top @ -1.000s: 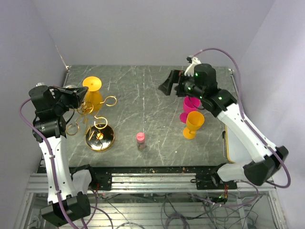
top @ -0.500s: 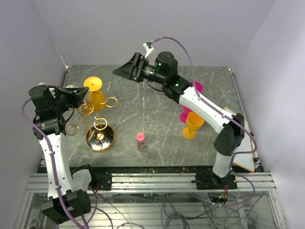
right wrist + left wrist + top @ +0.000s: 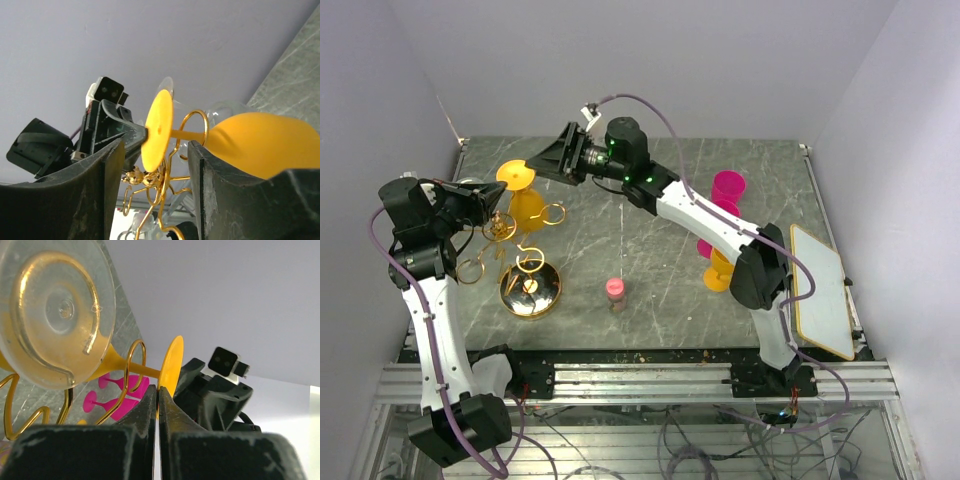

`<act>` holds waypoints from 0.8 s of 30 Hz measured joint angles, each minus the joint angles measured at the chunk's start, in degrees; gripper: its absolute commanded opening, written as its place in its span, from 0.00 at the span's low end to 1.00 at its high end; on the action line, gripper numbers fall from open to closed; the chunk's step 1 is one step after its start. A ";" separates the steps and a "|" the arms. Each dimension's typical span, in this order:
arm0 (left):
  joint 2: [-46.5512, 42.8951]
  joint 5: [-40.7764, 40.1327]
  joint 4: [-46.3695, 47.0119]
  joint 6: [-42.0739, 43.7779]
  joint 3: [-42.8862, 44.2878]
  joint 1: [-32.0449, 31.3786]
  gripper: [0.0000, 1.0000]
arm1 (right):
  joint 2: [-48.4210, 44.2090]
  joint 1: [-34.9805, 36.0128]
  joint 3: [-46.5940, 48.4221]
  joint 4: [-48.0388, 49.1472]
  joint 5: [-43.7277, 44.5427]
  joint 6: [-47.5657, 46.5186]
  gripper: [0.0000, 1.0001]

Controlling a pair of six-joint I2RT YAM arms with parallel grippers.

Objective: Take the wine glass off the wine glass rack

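Observation:
The gold wine glass rack (image 3: 530, 290) stands at the left of the table. A yellow wine glass (image 3: 525, 208) hangs sideways in one of its rings, foot (image 3: 515, 176) pointing back. My right gripper (image 3: 538, 165) is open, and its fingers (image 3: 107, 195) straddle the yellow foot (image 3: 157, 130) without touching it. My left gripper (image 3: 492, 208) is shut at the rack's top. A thin gold sliver shows between its jaws in the left wrist view, just below the yellow foot (image 3: 170, 362). A clear glass foot (image 3: 55, 310) sits in another ring.
Two pink glasses (image 3: 727, 188) and a yellow glass (image 3: 723, 262) stand at the right. A small pink-capped bottle (image 3: 615, 291) is near the front middle. A white board (image 3: 820, 290) lies along the right edge. Walls close in on three sides.
My right arm has swung from the pink glasses across to the rack, and its jaws have narrowed around the yellow foot. The left arm and the rack have stayed put.

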 measured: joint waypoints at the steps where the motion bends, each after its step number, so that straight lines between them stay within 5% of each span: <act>1: 0.00 0.02 0.00 0.04 0.00 0.02 0.07 | 0.72 0.22 0.17 0.02 0.02 0.42 0.49; 5: 0.02 0.17 -0.02 0.33 0.00 0.07 0.07 | 1.77 0.70 0.20 -0.31 -0.15 1.66 0.41; 15: 0.28 0.37 -0.66 2.21 0.57 0.33 0.07 | 1.95 1.07 1.51 -0.07 -1.25 2.97 0.01; 20: 0.74 0.28 -1.51 4.04 1.46 0.46 0.11 | 3.17 0.94 2.05 0.00 -1.51 4.63 0.00; 24: 0.79 0.00 -3.19 5.57 2.10 0.55 0.32 | 3.74 0.94 2.05 0.63 -2.51 5.86 0.00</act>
